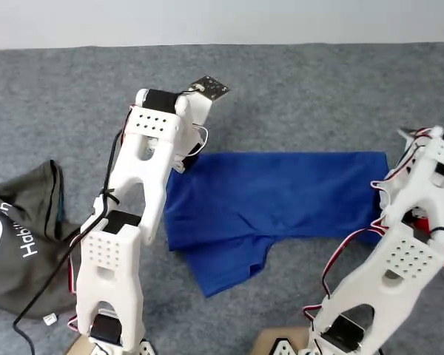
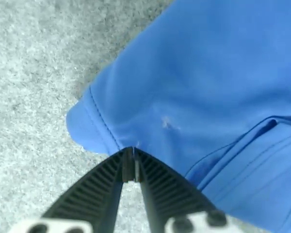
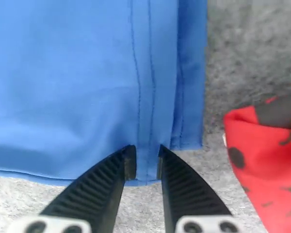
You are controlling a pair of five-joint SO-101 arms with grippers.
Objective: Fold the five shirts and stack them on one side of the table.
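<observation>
The plain royal-blue fabric shirt [image 1: 281,192] carries darker blue stitching. The dark grey-green shirt [image 1: 22,237] bears white print and a teal trim. The red cloth [image 3: 266,160] has black spots and curved marks. The felt table cover [image 1: 318,96] is mottled grey.

Our fuzzy grey table top [image 1: 318,96], and just behind its far edge, a plain pale wall [image 1: 222,22].
</observation>
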